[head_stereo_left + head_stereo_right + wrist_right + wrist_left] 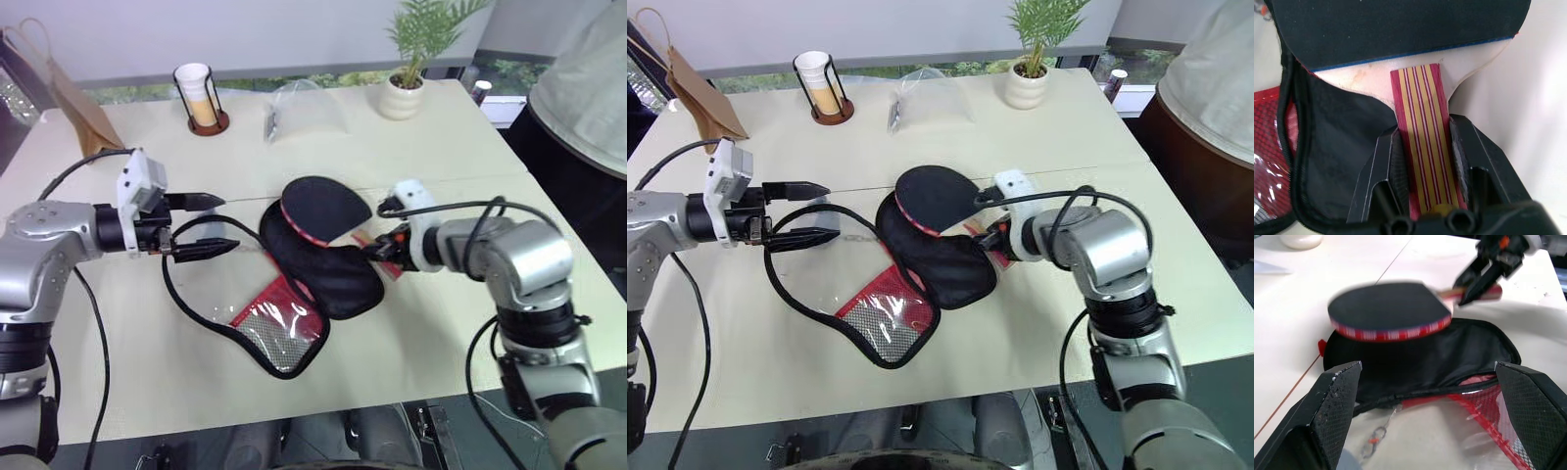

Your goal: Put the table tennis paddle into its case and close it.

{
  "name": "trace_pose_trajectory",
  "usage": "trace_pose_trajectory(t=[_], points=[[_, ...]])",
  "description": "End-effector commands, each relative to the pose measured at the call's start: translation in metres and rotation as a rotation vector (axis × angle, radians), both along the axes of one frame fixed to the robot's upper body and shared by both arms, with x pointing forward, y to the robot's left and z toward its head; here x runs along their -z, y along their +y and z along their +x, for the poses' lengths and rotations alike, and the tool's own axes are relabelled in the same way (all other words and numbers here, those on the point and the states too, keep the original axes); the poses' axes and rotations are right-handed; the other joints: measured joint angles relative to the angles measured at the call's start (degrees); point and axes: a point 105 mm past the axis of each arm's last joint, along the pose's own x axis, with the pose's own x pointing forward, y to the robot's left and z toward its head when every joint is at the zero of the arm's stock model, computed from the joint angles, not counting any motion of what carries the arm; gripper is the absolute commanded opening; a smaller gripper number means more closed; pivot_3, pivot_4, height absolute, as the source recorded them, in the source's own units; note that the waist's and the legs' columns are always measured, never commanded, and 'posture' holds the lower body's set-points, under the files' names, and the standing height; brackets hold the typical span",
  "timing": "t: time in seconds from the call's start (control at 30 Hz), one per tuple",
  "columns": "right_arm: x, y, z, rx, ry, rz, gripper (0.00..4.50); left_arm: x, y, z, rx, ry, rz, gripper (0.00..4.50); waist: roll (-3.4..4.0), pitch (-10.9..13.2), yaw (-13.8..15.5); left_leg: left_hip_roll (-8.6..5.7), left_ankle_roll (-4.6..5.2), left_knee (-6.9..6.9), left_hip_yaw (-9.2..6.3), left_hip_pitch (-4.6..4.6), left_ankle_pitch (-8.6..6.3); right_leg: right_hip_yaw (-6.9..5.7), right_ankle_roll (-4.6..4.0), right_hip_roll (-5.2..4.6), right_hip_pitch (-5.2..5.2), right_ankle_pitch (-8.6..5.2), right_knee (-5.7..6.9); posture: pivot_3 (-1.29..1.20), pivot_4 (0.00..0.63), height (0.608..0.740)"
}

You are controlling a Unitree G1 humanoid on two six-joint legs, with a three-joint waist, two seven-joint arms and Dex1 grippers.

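Left gripper (pixel 208 226) is held spread wide, beside the opened case (pixel 318 266). No legible writing is seen. Above the case, the table tennis paddle (pixel 324 208) is pinched by its handle in the right gripper (pixel 377 248).

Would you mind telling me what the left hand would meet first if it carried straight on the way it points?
Most likely the case: the open left hand points straight at its black half, with the paddle held just above by the right hand. Depth is hard to judge.
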Motion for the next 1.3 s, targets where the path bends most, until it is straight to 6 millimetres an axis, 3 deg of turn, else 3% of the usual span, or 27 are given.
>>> trace_pose_trajectory(t=[0.03,0.57,0.77,0.83,0.9,1.03,1.1,1.3], points=[[-0.011,0.014,-0.004,-0.024,-0.065,0.027,0.83,-0.006,0.0,-0.002,0.004,-0.04,0.016,4.5,-0.01,-0.01,-0.08,-0.01,0.0,0.0,0.0,0.0,0.0,0.0,0.0,0.0,0.0,0.0,0.0,0.0,0.15,0.74],[0.012,0.036,-0.017,-0.067,-0.006,0.04,0.83,-0.003,0.002,-0.008,-0.027,-0.042,0.017,4.5,-0.01,-0.01,-0.32,0.02,0.0,-0.01,-0.01,0.01,0.0,0.0,0.02,0.03,-0.01,0.01,0.04,0.0,0.15,0.74],[0.015,0.035,-0.017,-0.056,0.004,0.029,3.83,0.0,0.003,-0.01,-0.035,-0.035,0.017,4.5,-0.01,-0.01,-0.32,0.02,0.0,0.0,-0.01,0.03,0.0,0.0,0.02,0.04,0.0,0.01,0.05,0.0,0.15,0.74],[0.002,0.031,-0.012,-0.056,-0.023,0.048,4.46,0.001,0.003,-0.01,-0.036,-0.028,0.012,4.5,0.01,0.0,-0.32,0.02,0.0,0.0,-0.01,0.03,0.0,-0.01,0.02,0.04,0.0,0.01,0.05,0.0,0.15,0.74],[-0.012,0.03,-0.011,-0.083,-0.054,0.072,4.46,0.003,0.004,-0.011,-0.035,-0.021,0.012,4.5,0.0,0.0,-0.33,0.02,0.01,0.01,0.0,0.03,0.0,-0.01,0.02,0.04,0.01,0.01,0.04,0.0,0.15,0.74],[-0.059,0.025,-0.019,-0.247,-0.182,0.162,4.46,-0.004,0.01,-0.01,-0.045,-0.029,0.028,4.5,0.01,0.0,-0.2,0.02,0.01,0.01,0.0,0.03,0.0,-0.02,0.03,0.04,0.02,0.01,0.03,0.0,0.15,0.74],[-0.068,0.022,-0.019,-0.283,-0.218,0.166,4.46,-0.011,0.016,-0.008,-0.063,-0.043,0.028,4.5,-0.02,-0.01,-0.21,0.02,0.03,0.01,-0.01,0.03,-0.01,-0.05,0.03,0.05,0.06,0.01,-0.01,0.0,0.15,0.74],[-0.084,0.001,-0.003,-0.359,-0.355,0.162,4.46,-0.032,0.069,-0.015,-0.209,-0.054,0.091,4.5,-0.01,0.0,-0.82,0.08,0.08,-0.02,0.08,0.07,-0.04,-0.06,0.04,0.07,0.05,0.0,-0.01,0.0,0.15,0.74]])
